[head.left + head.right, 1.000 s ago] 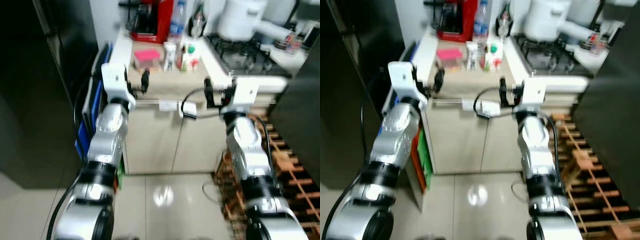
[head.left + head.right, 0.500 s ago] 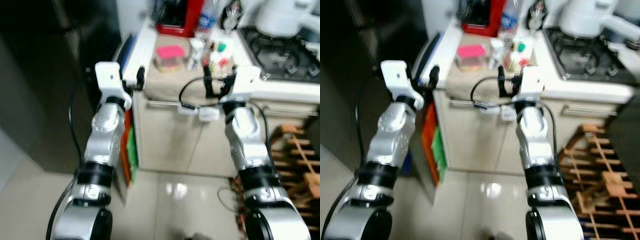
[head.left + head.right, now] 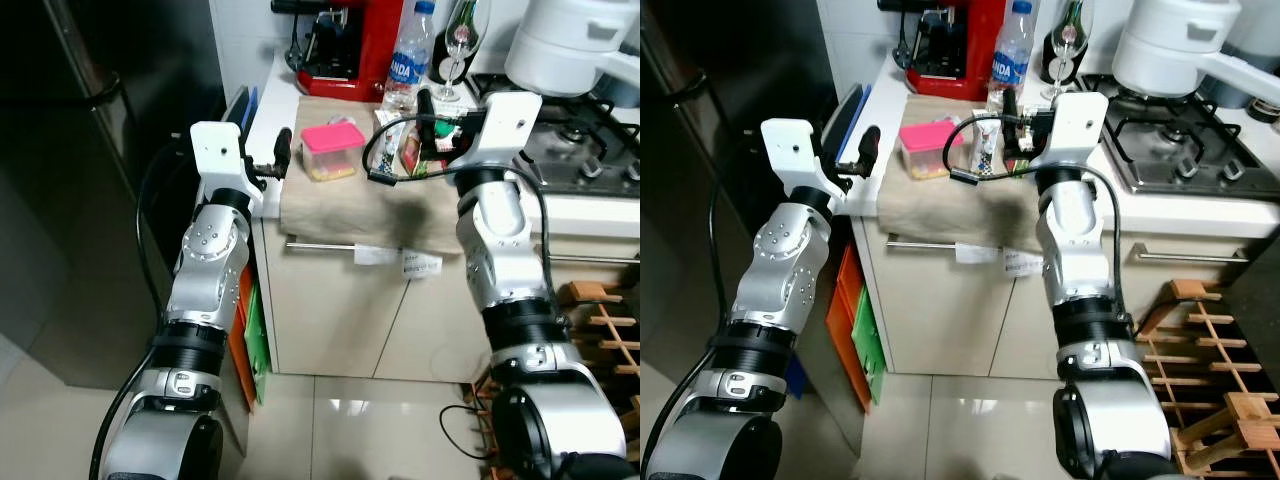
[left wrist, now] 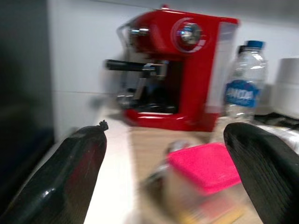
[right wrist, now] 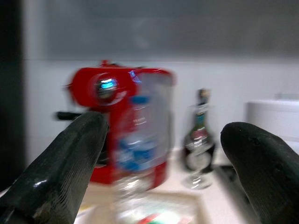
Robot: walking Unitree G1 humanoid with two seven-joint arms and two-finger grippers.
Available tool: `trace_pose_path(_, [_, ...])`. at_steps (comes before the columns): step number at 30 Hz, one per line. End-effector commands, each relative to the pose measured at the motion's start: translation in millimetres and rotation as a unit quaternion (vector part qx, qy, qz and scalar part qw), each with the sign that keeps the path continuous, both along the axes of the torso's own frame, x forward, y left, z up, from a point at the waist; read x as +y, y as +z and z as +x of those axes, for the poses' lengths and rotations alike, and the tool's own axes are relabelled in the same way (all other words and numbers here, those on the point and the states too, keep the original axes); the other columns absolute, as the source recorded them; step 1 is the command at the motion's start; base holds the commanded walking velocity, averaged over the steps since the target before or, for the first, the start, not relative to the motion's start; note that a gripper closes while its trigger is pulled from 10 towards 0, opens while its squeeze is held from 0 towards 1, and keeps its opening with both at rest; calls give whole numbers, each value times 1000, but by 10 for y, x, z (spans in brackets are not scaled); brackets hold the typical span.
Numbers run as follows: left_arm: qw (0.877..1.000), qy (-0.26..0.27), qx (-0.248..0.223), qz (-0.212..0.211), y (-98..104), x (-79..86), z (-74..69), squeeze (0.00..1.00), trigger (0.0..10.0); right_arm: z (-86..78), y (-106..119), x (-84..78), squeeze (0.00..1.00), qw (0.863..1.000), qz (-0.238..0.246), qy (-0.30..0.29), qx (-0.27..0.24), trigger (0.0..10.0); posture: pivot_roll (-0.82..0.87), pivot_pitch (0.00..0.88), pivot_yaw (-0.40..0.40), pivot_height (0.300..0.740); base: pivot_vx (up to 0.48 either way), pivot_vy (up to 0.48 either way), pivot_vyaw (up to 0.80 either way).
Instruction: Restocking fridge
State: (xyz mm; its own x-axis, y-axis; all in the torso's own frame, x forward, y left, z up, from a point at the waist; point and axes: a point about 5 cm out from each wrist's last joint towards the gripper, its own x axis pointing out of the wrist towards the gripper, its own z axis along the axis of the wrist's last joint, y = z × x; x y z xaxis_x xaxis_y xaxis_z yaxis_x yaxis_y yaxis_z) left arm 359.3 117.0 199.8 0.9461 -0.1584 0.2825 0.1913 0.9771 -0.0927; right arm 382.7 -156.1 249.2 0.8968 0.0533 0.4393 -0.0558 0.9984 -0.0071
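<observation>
A clear box with a pink lid [image 3: 332, 150] stands on a beige cloth [image 3: 370, 205] on the counter. Behind it is a water bottle [image 3: 405, 60]. Small cartons [image 3: 415, 150] sit to the box's right. The dark fridge [image 3: 100, 150] rises at the left with its door closed. My left gripper [image 3: 283, 150] is held at the counter's left edge, open, with the pink-lidded box [image 4: 205, 163] ahead of its fingers. My right gripper [image 3: 425, 105] hovers open above the cartons, and the water bottle [image 5: 140, 140] stands in front of it. Both are empty.
A red coffee machine [image 3: 345, 45] and a wine glass [image 3: 458, 40] stand at the counter's back. A gas hob [image 3: 590, 150] with a white pot [image 3: 570, 45] lies to the right. Coloured boards [image 3: 250, 320] fill the gap beside the fridge. A wooden rack [image 3: 610, 320] is on the floor at right.
The camera has swung and the counter looks nearer and sharper. Both grippers have risen further above counter height, and the right one has come over the cloth.
</observation>
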Motion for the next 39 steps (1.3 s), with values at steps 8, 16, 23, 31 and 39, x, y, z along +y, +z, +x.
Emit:
trace_pose_path(8, [1000,-7,-8,6,29,-31,-42,0,10000,132,188,-239,0,999,-3,-51,3,10000,-24,0,16,740,0,0,0])
trace_pose_path(16, [1000,-2,-2,20,11,62,-115,0,10000,211,70,-343,0,995,26,-76,54,10000,18,0,25,740,0,0,0])
trace_pose_path(23, [999,3,-4,33,66,140,-133,0,10000,248,-72,-335,0,991,61,-66,96,10000,37,0,30,740,0,0,0])
trace_pose_path(31, [999,5,0,39,67,177,-167,0,10000,272,-124,-318,0,990,58,-66,113,10000,53,0,32,740,0,0,0])
trace_pose_path(39, [999,-2,-6,43,80,217,-327,0,10000,21,-79,-192,0,997,2,-77,8,10000,47,0,7,740,0,0,0])
